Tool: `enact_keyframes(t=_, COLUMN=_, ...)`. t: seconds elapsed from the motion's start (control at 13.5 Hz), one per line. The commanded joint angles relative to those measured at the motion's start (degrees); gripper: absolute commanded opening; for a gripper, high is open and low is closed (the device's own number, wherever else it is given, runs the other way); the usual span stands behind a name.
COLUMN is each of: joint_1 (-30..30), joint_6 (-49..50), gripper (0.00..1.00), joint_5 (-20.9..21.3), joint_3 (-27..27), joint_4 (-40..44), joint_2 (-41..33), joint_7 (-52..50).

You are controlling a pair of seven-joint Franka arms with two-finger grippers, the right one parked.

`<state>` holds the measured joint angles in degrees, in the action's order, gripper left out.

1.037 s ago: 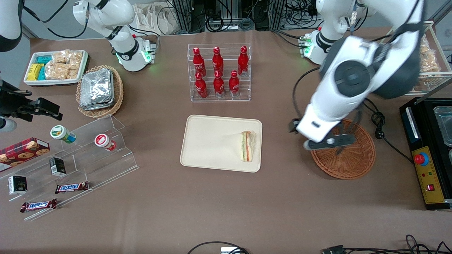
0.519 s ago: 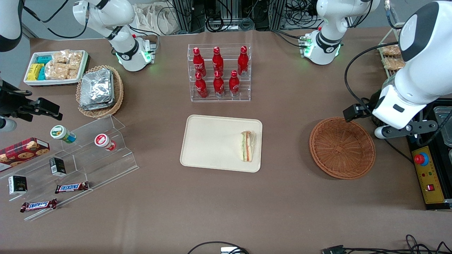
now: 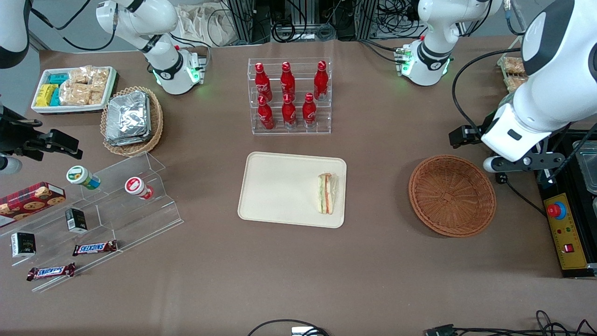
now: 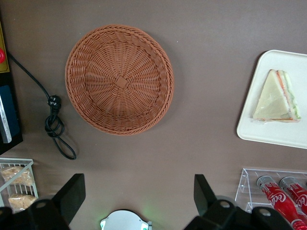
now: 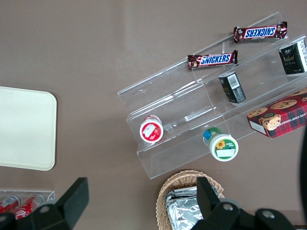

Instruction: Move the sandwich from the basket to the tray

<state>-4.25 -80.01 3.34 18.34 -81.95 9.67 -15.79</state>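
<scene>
Sandwich (image 3: pixel 327 193) stands on its edge on the cream tray (image 3: pixel 275 186) at the centre of the front view, close against the tray rim on the working arm's side, its green and orange-red filling edge showing. The reddish-brown basket (image 3: pixel 452 196) sits at right of centre in that frame, well apart from the tray, with nothing in it. The gripper (image 3: pixel 513 163) hangs at the right edge of the frame, above the table just past the basket's upper right rim and clear of the wicker; from this angle its fingers show to the left of and below the arm's white housing. A clear rack of red bottles (image 3: pixel 289 95) stands above the tray in the frame, farther from the camera. At upper left are a tan basket of foil packets (image 3: pixel 131 119) and a white tray of snacks (image 3: pixel 73 88); a clear stepped display (image 3: pixel 107 205) with small goods occupies the lower left.

Left wrist view: the basket (image 4: pixel 120 79) is seen from above, empty, its woven base plain. The sandwich (image 4: pixel 277 98) rests on the tray (image 4: pixel 254 132), wrapped and intact. Both dark fingers (image 4: pixel 72 194) of the gripper (image 4: pixel 136 196) stand wide apart with only bare table between them, holding nothing. A black cable (image 4: pixel 55 122) lies coiled beside the basket.

Right wrist view: one end of the tray (image 5: pixel 26 129) shows, alongside the stepped display (image 5: pixel 201 110).
</scene>
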Motion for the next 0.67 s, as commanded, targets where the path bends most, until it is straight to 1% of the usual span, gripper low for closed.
enact_keyframes(t=0.0, joint_1=-0.1, joint_6=1.6, gripper=1.00, joint_5=-0.1, joint_3=-1.8, joint_4=-1.3, joint_2=-1.7, joint_7=4.6)
enact_keyframes(t=0.22, joint_1=-0.1, joint_6=1.9, gripper=1.00, joint_5=-0.1, joint_3=-3.6, joint_4=-1.4, joint_2=-2.6, joint_7=7.9)
enact_keyframes(t=0.37, joint_1=0.7, joint_6=1.4, gripper=1.00, joint_5=-0.6, joint_3=-8.2, joint_4=-2.7, joint_2=-3.5, joint_7=11.7)
enact_keyframes(t=0.44, joint_1=0.8, joint_6=0.8, gripper=1.00, joint_5=-0.9, joint_3=-9.4, joint_4=-3.6, joint_2=-4.3, joint_7=14.0)
enact_keyframes(t=0.59, joint_1=3.4, joint_6=-2.2, gripper=1.00, joint_5=-1.1, joint_3=-14.4, joint_4=-7.7, joint_2=-6.9, joint_7=18.1)
